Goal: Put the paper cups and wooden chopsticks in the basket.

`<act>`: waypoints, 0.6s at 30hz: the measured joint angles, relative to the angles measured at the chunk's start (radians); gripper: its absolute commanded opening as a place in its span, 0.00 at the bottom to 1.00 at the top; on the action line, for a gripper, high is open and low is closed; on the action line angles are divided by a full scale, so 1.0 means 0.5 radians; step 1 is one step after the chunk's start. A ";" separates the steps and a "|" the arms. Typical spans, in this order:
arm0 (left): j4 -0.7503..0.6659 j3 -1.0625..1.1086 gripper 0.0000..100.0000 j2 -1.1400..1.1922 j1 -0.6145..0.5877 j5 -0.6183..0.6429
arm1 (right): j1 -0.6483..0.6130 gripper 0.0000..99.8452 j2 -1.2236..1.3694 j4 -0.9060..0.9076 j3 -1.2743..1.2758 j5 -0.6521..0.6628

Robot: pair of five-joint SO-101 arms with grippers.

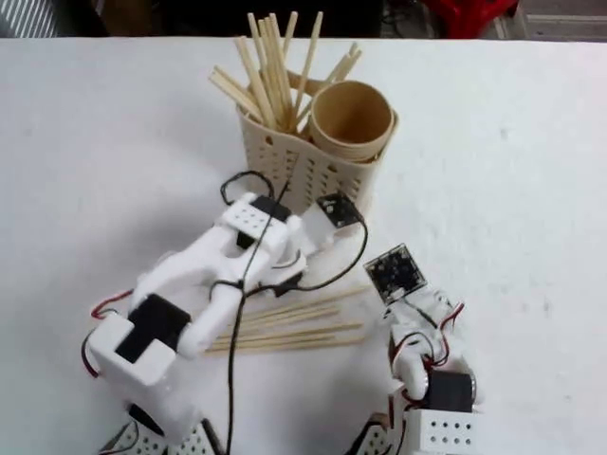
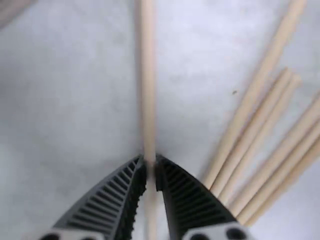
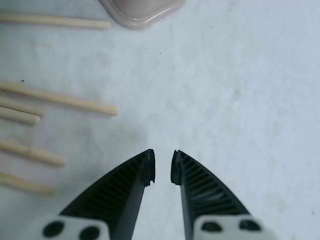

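A cream slotted basket (image 1: pixel 305 172) stands at the middle back of the table. Stacked paper cups (image 1: pixel 352 119) and several wooden chopsticks (image 1: pixel 270 68) stand in it. More chopsticks (image 1: pixel 303 328) lie loose on the table in front of it, between the two arms. My left gripper (image 2: pixel 150 169) is down at the table, shut on a single chopstick (image 2: pixel 147 75), with the loose bundle (image 2: pixel 265 150) lying beside it. My right gripper (image 3: pixel 162 167) hovers low over bare table, its jaws a narrow gap apart and nothing between them. Chopstick ends (image 3: pixel 75 101) lie off to its side.
The left arm (image 1: pixel 204 284) stretches diagonally toward the basket's base. The right arm (image 1: pixel 422 351) sits folded near the front edge. A corner of the basket's base (image 3: pixel 142 11) lies ahead of the right gripper. The white table (image 1: pixel 512 190) is bare on both sides.
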 measured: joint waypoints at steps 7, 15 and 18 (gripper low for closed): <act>0.150 0.135 0.02 -0.479 -0.018 -0.034 | 0.000 0.07 0.000 0.000 0.000 0.000; 0.365 0.230 0.02 -1.544 -0.018 -0.040 | 0.000 0.07 0.000 0.000 0.000 0.000; 0.374 0.230 0.02 -1.896 -0.018 -0.040 | 0.000 0.07 0.000 0.000 0.000 0.000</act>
